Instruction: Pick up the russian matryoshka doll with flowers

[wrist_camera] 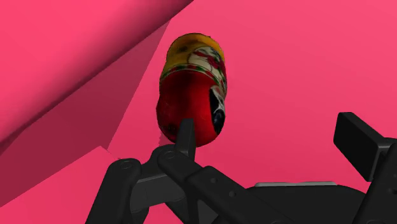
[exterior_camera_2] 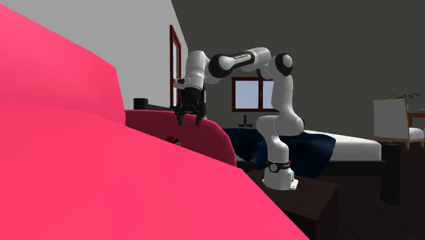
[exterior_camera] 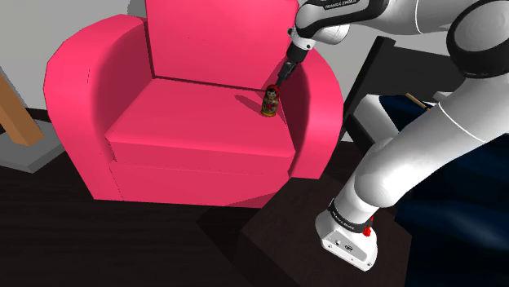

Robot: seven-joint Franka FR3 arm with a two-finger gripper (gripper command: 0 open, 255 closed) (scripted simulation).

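Observation:
The matryoshka doll [exterior_camera: 269, 102] stands upright on the pink armchair's seat, close to the armrest on the shoulder view's right. It has a dark red head and a yellow-banded body with red flowers [wrist_camera: 194, 89]. My black gripper [exterior_camera: 281, 81] hangs just above it, fingers apart and empty. In the wrist view the doll lies ahead of one fingertip [wrist_camera: 185, 137], off to the side of the gap, while the other fingertip [wrist_camera: 359, 143] is well away from it. In the second exterior view the gripper [exterior_camera_2: 191, 121] hovers over the armrest and the doll's head [exterior_camera_2: 174, 140] peeks out below.
The pink armchair [exterior_camera: 188, 122] has a tall backrest [exterior_camera: 216, 37] behind the doll and a thick armrest [exterior_camera: 318, 106] right beside it. A dark side table [exterior_camera: 281, 236] carries my stand. A bed with dark blue cover [exterior_camera_2: 306, 146] lies behind the arm.

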